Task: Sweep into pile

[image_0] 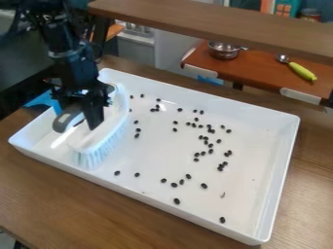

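Arm (68, 51) slants steeply down over one end of the white tray (156, 155), its gripper (84, 113) low inside the rim, closed around the handle of the brush (99, 136), which sits bristles-down at that end; dark beans (205, 138) lie scattered across the tray's floor.

From my end I see a brown wooden table with visible grain (71, 206), and on it sits a large, rectangular, shallow white tray with raised walls and rounded corners (195, 221). I have the tray lying at a slant across my view, one corner pointing toward the lower right. Bare wood runs in front of it, along its right side and behind its far wall.
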